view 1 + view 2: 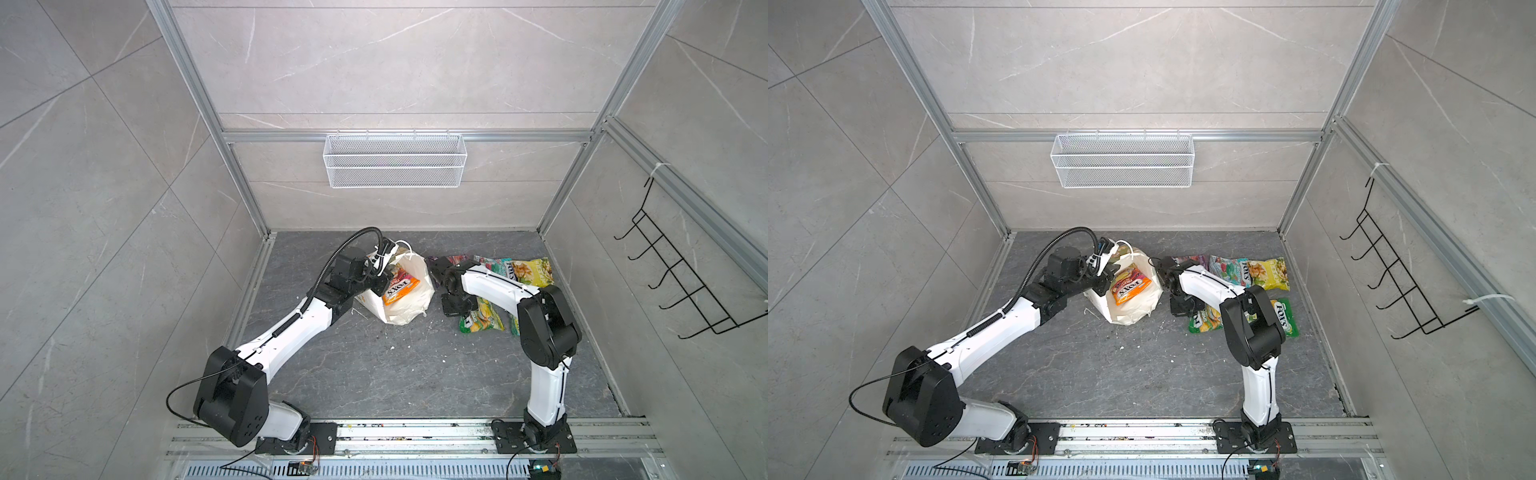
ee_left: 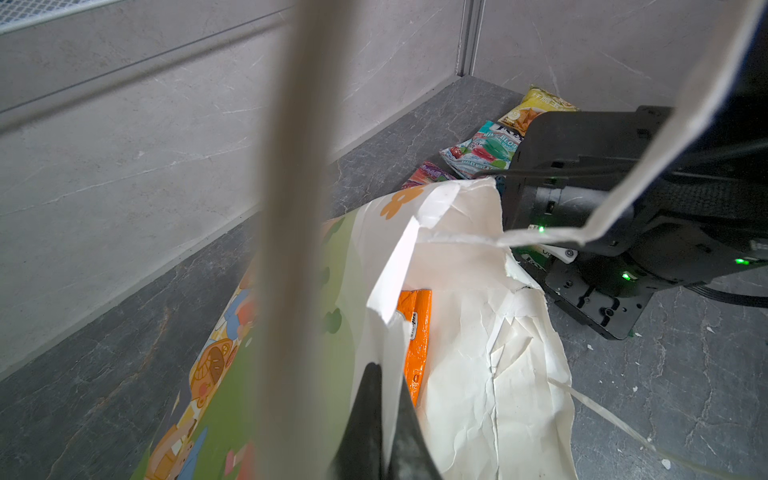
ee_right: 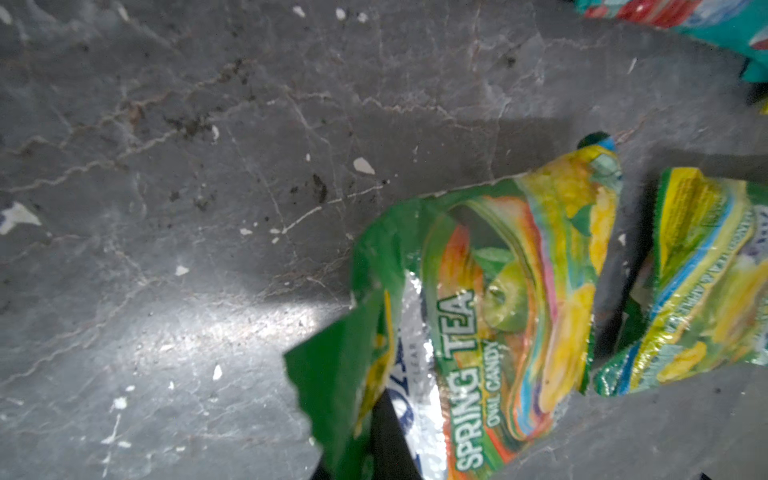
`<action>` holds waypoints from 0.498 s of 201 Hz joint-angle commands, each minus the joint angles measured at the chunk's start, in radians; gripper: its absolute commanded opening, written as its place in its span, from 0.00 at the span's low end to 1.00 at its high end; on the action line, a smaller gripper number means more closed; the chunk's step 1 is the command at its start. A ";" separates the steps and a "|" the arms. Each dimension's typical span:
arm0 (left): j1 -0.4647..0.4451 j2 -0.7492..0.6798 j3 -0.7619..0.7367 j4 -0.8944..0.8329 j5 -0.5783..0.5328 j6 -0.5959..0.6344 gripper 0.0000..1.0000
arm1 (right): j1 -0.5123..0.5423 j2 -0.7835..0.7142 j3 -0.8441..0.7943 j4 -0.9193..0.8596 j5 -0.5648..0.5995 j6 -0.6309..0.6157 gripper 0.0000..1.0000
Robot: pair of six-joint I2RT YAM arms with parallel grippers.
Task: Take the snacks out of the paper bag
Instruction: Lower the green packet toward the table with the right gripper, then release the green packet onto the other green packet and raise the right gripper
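Left wrist view: the left gripper [image 2: 384,386] is pinching the rim of the paper bag [image 1: 411,308], jaws closed on the paper; it is holding the mouth open

Paper bag: it is slumping, crumpled, on the worktop [image 1: 374,374] on the left arm's side; its mouth is gaping upward in both top views

Orange packet [image 1: 401,287]: it is lying inside the bag, just beside the left gripper; it is the only snack showing in there; its long axis is slanting across the mouth, from the pinched rim toward the opposite rim

Right gripper [image 1: 456,308]: it is pointing down just outside the bag's far rim; its jaws are standing all but closed and appear to be pinching the near end of the green packet [image 3: 490,324], which is otherwise resting on the worktop

Snacks already out: the yellow-green packet [image 3: 706,270] is lying just beside the green one; the purple packet [image 2: 428,174], teal packet [image 1: 1229,270] and yellow chip bag [image 1: 534,272] are lying in a row behind the right arm

Deciding relation: the orange packet is lying to the right gripper's left, over the bag's rim; the left gripper is nearer but busy with the bag, so the reach is probably falling to the right arm once it is free of the green packet
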 commanded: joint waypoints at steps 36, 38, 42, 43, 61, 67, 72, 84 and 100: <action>0.001 -0.061 -0.019 0.045 -0.014 0.011 0.00 | -0.058 -0.041 -0.061 0.034 0.027 0.081 0.08; 0.001 -0.061 -0.019 0.044 -0.013 0.011 0.00 | -0.059 -0.042 -0.063 0.035 0.029 0.081 0.08; 0.000 -0.061 -0.019 0.045 -0.014 0.011 0.00 | -0.064 -0.041 -0.065 0.035 0.029 0.083 0.08; 0.001 -0.061 -0.019 0.045 -0.013 0.011 0.00 | -0.065 -0.041 -0.065 0.036 0.029 0.084 0.08; 0.001 -0.061 -0.018 0.045 -0.010 0.010 0.00 | -0.076 -0.042 -0.077 0.052 0.027 0.083 0.11; 0.001 -0.061 -0.017 0.045 -0.008 0.009 0.00 | -0.080 -0.042 -0.077 0.056 0.031 0.087 0.11; 0.001 -0.061 -0.017 0.046 -0.009 0.010 0.00 | -0.082 -0.044 -0.080 0.061 0.036 0.087 0.12; 0.001 -0.061 -0.019 0.045 -0.008 0.009 0.00 | -0.090 -0.041 -0.081 0.066 0.050 0.092 0.12; 0.000 -0.063 -0.018 0.044 -0.010 0.009 0.00 | -0.108 -0.039 -0.084 0.080 0.053 0.088 0.13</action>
